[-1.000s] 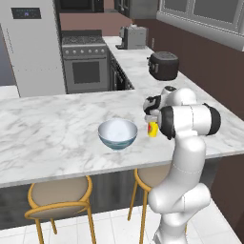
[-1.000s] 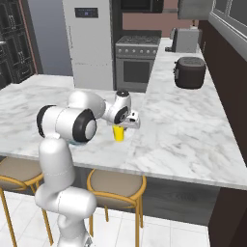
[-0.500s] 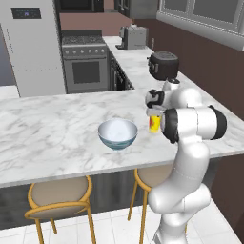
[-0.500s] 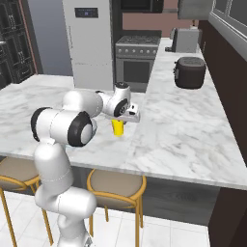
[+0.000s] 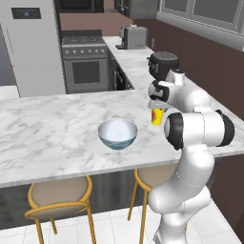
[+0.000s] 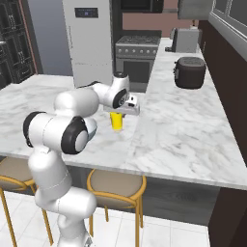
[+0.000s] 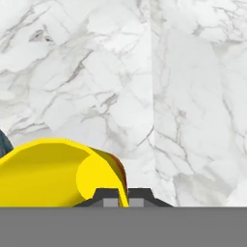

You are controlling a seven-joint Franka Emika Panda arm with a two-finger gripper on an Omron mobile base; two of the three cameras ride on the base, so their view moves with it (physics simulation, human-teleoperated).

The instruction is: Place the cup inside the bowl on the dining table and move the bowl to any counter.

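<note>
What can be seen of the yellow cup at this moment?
The cup is a small, plain yellow tumbler with a red mark on its side, glossy like plastic. It hangs upright, lifted just above the marble dining table, its rim pinched by the shut gripper. From the left base camera it sits right of the bowl, apart from it.

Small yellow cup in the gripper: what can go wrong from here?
1. The gripper is shut on just the rim wall of the small yellow cup, so it could tilt or slip during the carry.
2. The round pale blue-grey bowl sits close beside the cup on the white-grey marble dining table; a low swing could knock its rim.
</note>
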